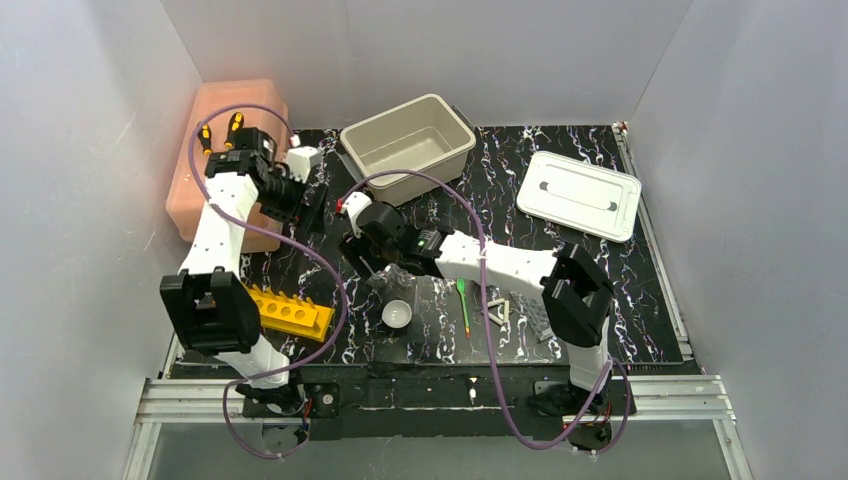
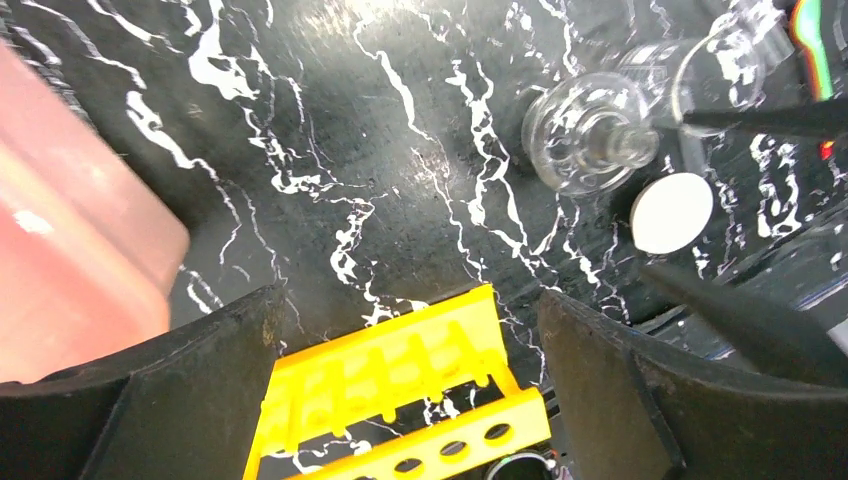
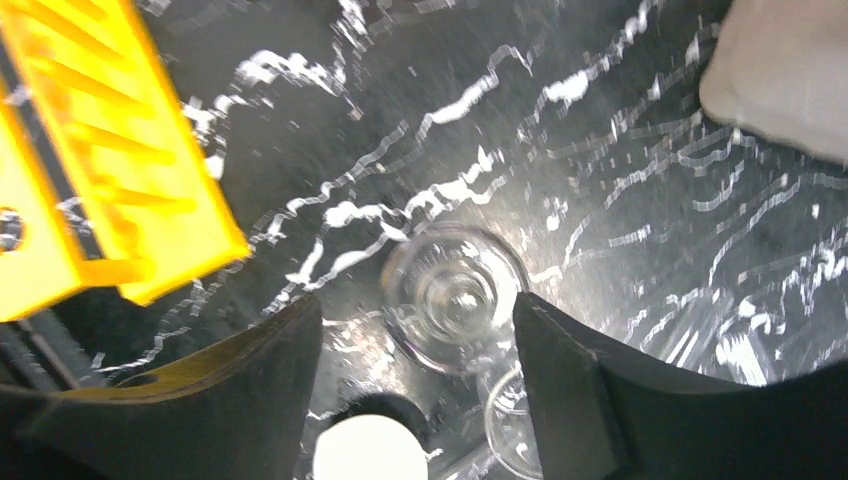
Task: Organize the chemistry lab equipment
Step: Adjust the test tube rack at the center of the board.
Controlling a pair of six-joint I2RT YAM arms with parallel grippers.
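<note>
Flask [image 3: 455, 295] of clear glass stands upright near the middle of the black marbled worktop [image 1: 520, 160]. The white bowl [image 1: 397, 314] is just in front of it and a second glass piece [image 3: 510, 425] is close beside it. The yellow rack [image 1: 290, 312] lies to its left by the near edge, and the green spoon [image 1: 463, 305] and white triangle [image 1: 497, 310] lie to its right. A beige tub [image 1: 408, 145] and a white lid [image 1: 580, 195] sit at the far side. A pink box [image 1: 240, 100] with two screwdrivers [image 1: 235, 125] on top fills the far left corner.

The right gripper [image 3: 415, 315] hangs over the flask with its jaws spread to either side of it; I cannot tell whether a finger touches the glass. The left gripper [image 2: 410, 305] is wide apart and holds nothing. It is raised over the worktop, and in its wrist view the rack shows between its fingers.
</note>
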